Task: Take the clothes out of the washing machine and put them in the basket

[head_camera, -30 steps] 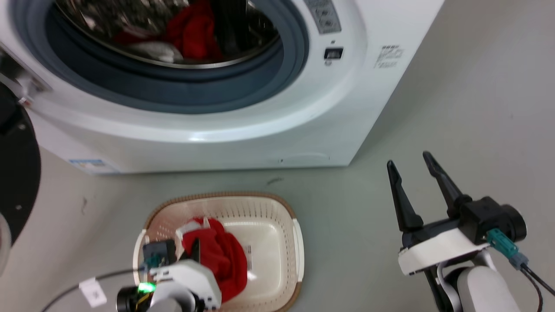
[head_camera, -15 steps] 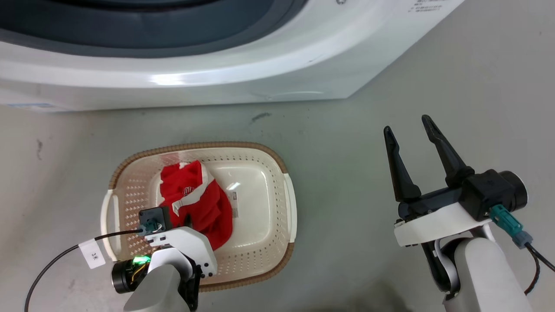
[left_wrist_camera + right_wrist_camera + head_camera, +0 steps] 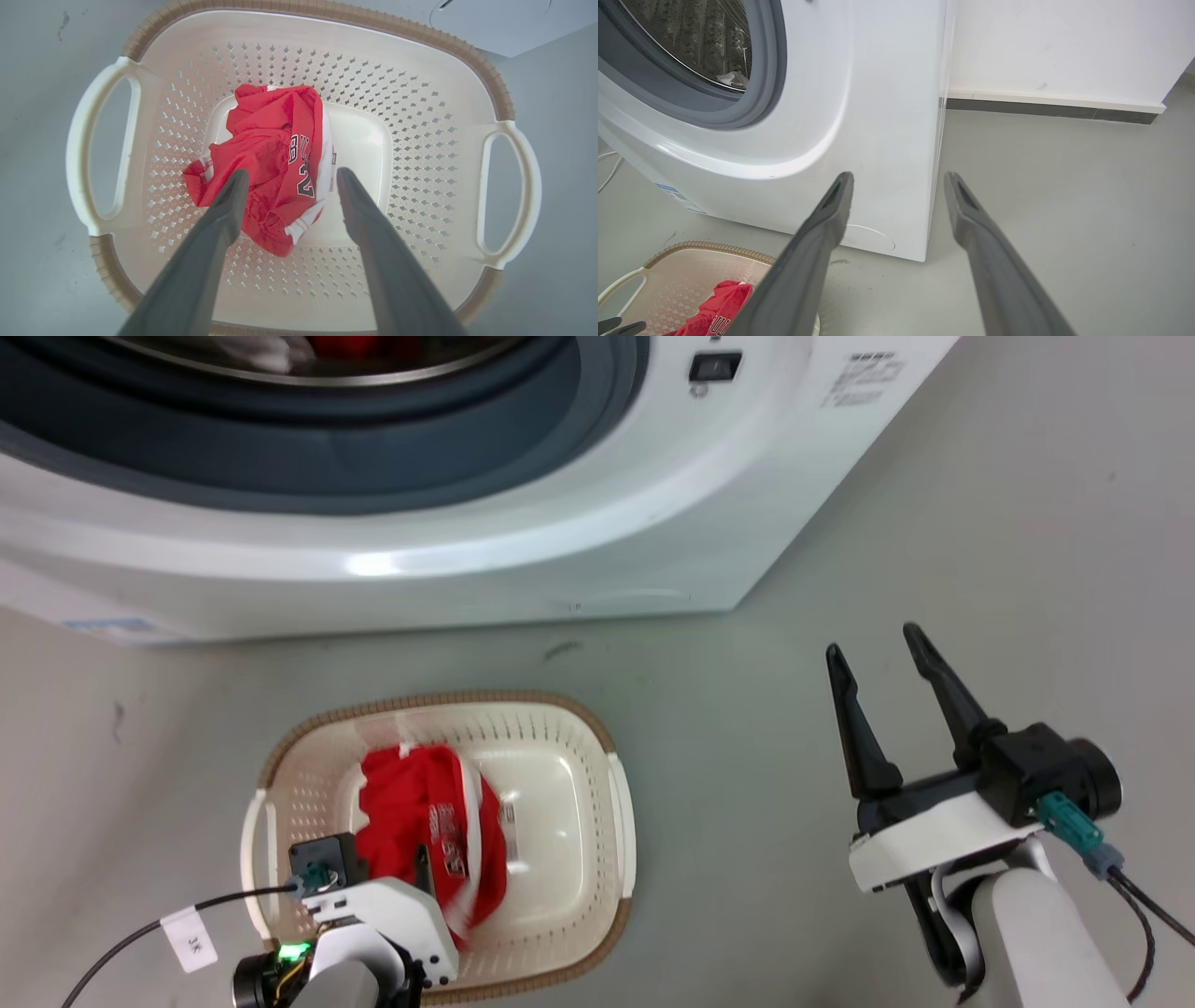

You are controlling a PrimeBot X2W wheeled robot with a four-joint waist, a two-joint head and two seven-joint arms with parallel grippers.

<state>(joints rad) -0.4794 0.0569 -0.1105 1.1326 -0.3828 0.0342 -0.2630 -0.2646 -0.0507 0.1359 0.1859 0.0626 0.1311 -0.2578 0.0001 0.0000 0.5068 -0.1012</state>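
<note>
One soft bright red garment with white trim and small printed lettering (image 3: pixel 275 158) lies crumpled on the bottom of the small cream plastic laundry basket with perforated sides and a brown woven-look rim (image 3: pixel 327 11), left of the basket's middle. The left claw (image 3: pixel 292 171) hangs directly above the basket. Its two long dark fingers are spread wide, the cloth shows between them, and neither finger appears to pinch it.

A second ago this garment was bunched tight against that claw over the basket's near left corner. Half a second ago it was already spreading over the basket's bottom, and now it sits flatter and free. I judge the release done. The head camera has tilted meanwhile, so the basket's apparent slide is not a real move.

Beyond the basket's far rim stands the large white front-loading washing machine with its grey rubber-rimmed porthole (image 3: pixel 560 523). A scrap of red and white fabric (image 3: pixel 317 345) shows inside it, so clothes probably remain there. The right claw (image 3: pixel 873 639) hovers well off the basket's right side above the grey floor (image 3: pixel 747 728), fingers wide apart and empty, much as a second ago.

One piece is delivered and the task is unfinished. The next move likely calls for lifting the left claw clear of the basket and reaching back toward the machine.
</note>
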